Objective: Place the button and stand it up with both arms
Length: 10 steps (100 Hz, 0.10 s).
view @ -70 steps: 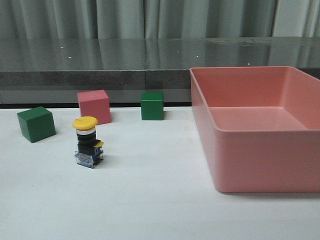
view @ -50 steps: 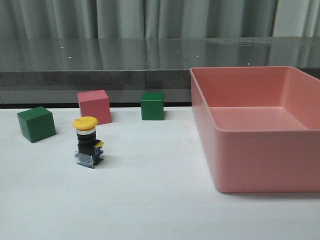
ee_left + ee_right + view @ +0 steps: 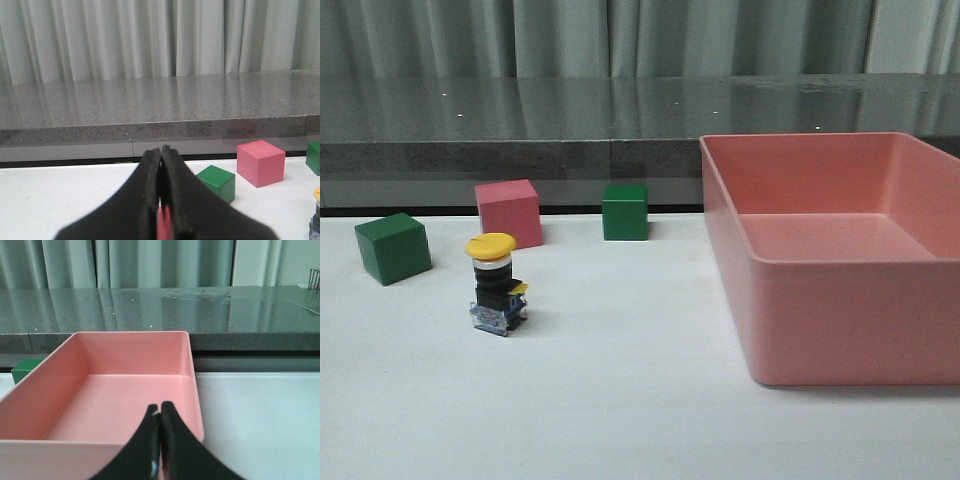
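Note:
The button [image 3: 494,284] stands upright on the white table at the left, yellow cap up, bluish base block down. Its edge also shows in the left wrist view [image 3: 316,200]. No arm or gripper shows in the front view. My left gripper [image 3: 161,149] is shut, well above the table, apart from the button; a pink sliver shows through the slit between its fingers. My right gripper [image 3: 160,405] is shut and empty, held back from the pink bin [image 3: 191,371].
The large pink bin [image 3: 725,225] fills the right side of the table. A green cube [image 3: 392,247], a pink cube [image 3: 508,212] and a second green cube [image 3: 624,211] stand behind the button. A grey counter and curtains lie beyond.

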Available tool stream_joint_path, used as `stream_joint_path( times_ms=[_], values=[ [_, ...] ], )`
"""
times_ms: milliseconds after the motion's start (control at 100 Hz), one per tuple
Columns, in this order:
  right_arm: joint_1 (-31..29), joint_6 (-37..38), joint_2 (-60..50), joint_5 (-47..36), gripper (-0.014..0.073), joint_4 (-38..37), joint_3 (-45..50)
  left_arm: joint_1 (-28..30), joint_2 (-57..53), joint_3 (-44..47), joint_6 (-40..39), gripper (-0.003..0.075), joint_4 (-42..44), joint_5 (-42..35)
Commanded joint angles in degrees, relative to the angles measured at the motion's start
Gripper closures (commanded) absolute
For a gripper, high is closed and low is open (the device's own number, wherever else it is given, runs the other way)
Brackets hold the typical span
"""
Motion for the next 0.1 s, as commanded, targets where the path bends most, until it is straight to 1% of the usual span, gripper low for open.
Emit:
stream_joint_path(
  times_ms=[0,90],
  values=[
    [-0.20,-0.10,-0.46,-4.99,0.0655,-0.55,-0.66,0.09,-1.82,2.52,-0.55,0.0740,-0.55,-4.73],
    [-0.20,-0.10,-0.46,-4.99,0.0655,-0.55,-0.66,0.09,-1.82,2.52,-0.55,0.0740,-0.55,-4.73]
  ],
)
